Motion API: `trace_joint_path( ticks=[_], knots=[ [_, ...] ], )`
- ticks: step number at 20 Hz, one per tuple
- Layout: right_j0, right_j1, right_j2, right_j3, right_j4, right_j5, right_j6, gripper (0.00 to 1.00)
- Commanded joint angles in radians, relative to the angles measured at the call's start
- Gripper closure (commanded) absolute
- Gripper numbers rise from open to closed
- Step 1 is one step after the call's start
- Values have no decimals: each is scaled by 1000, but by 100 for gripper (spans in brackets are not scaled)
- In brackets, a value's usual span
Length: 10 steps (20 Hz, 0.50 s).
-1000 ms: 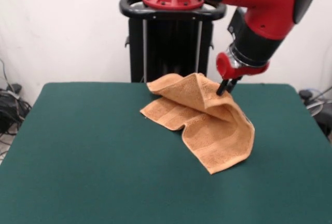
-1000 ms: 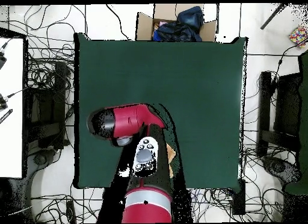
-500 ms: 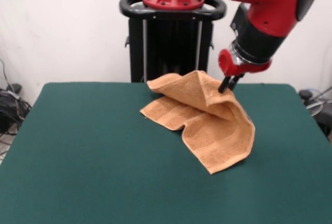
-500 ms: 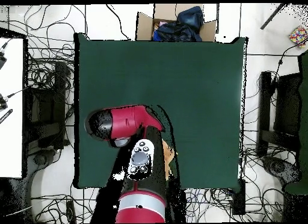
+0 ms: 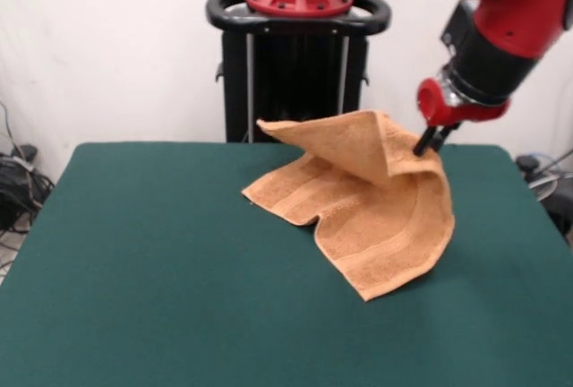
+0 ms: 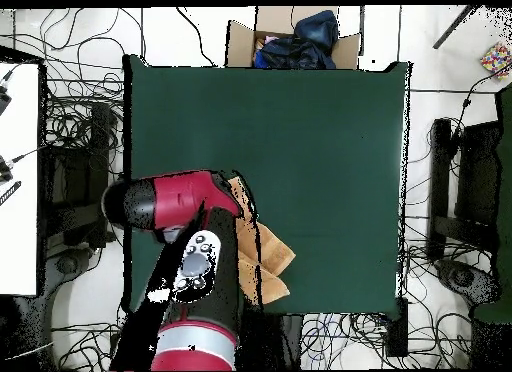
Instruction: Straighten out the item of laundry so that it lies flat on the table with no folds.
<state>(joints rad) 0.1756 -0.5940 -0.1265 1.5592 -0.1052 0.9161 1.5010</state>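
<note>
Front view, near to far. Table (image 5: 161,297): green top bare across the near half. Towel (image 5: 376,235) lies right of centre toward the far side, still folded; its near corner rests on the felt, a flat lobe reaches left, and the far layer is lifted clear of the table into a peaked fold. Gripper (image 5: 428,142) is at the right end of that raised fold, fingers closed on the towel's edge, holding it up. Arm (image 5: 501,38) comes down from the upper right. Pedestal (image 5: 297,55) stands behind the table's far edge, beyond the towel.

Overhead view: arm (image 6: 175,203) covers most of the towel (image 6: 268,256); only a strip shows just beside it. A cardboard box (image 6: 290,38) of dark cloth sits off the table's opposite edge. Cables (image 6: 70,118) lie on the floor beside the table.
</note>
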Motion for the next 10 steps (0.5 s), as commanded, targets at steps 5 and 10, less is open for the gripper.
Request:
trace_joint_path(
  ticks=[5, 10],
  knots=[
    [57, 14, 16, -83, 104, 118, 357, 100],
    [64, -14, 23, -55, 116, 99, 353, 100]
  ],
)
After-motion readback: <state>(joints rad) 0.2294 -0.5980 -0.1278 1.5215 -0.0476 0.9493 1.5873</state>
